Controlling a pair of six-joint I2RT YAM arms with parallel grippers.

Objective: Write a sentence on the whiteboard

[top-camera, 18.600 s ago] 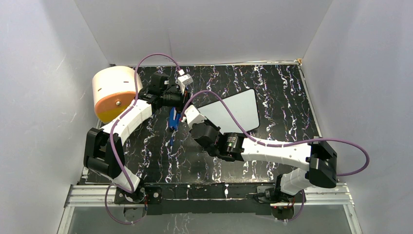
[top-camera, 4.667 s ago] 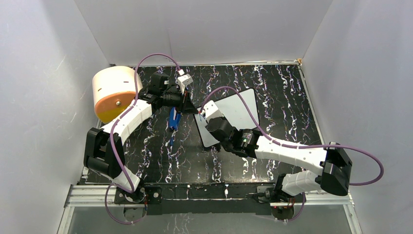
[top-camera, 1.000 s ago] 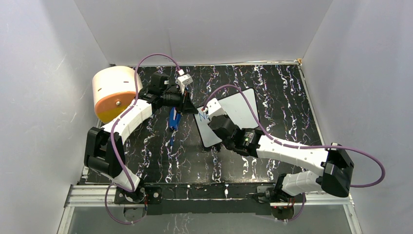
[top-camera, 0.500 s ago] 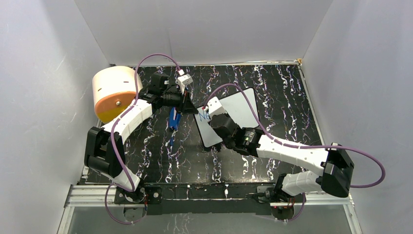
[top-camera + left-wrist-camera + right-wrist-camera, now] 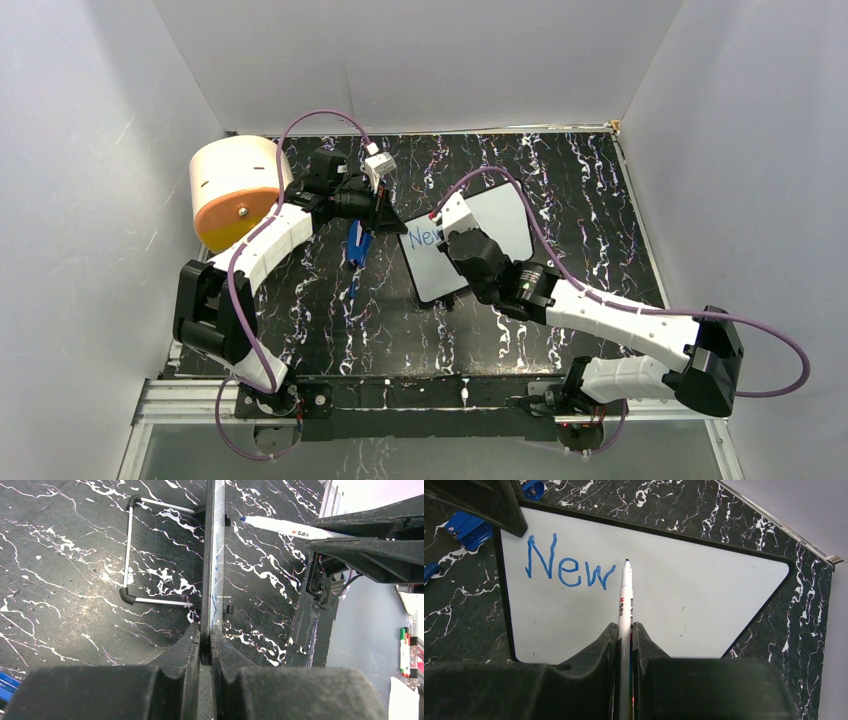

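Note:
The whiteboard (image 5: 505, 222) stands tilted on the black marbled table, and its face fills the right wrist view (image 5: 704, 595). Blue letters of the sentence (image 5: 424, 237) read "New" (image 5: 569, 567) at the board's upper left. My left gripper (image 5: 393, 222) is shut on the board's left edge; in its own view the board (image 5: 214, 555) runs edge-on from between the jaws (image 5: 206, 635). My right gripper (image 5: 624, 630) is shut on a white marker (image 5: 625, 600). The tip is just right of the "w". The marker (image 5: 285, 527) shows a small gap to the board.
A cream and orange cylinder (image 5: 232, 190) stands at the table's far left. A blue holder and a small blue piece lie beside the left gripper. A wire stand (image 5: 129, 555) props the board's back. White walls close three sides.
Over the last second the right gripper moved right across the board with the marker, and the whole word "New" came into view. The left gripper kept its hold.

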